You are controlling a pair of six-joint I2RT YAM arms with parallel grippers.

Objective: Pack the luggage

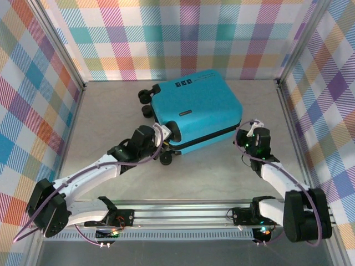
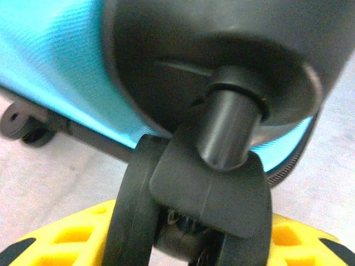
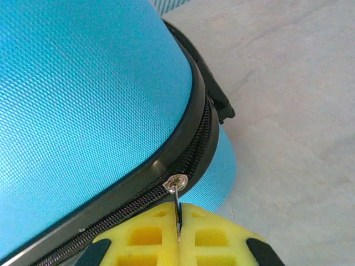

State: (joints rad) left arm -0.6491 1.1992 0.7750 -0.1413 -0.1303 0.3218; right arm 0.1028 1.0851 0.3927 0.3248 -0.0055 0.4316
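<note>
Looking down, we are seeing one turquoise luggage (image 1: 197, 111) lying closed on the grey tabletop (image 1: 111, 111), sitting between two end effectors: to the right of the left one and to the left of the right one. The left end effector (image 2: 186, 246) is closing its yellow pads around one black wheel (image 2: 188, 199), directly in front of it. The right end effector (image 3: 178, 238) is pinching the metal zipper pull (image 3: 177, 208) shut between its pads, with the black zipper seam (image 3: 194, 144) curving away just above them.

We are judging the step to be running the zipper around the case. Doing it well is meaning drawing the pull in line with the seam, never sideways, while the left grip is bracing the case against sliding.

We are counting one suitcase, four wheels, one pull and two arms.
</note>
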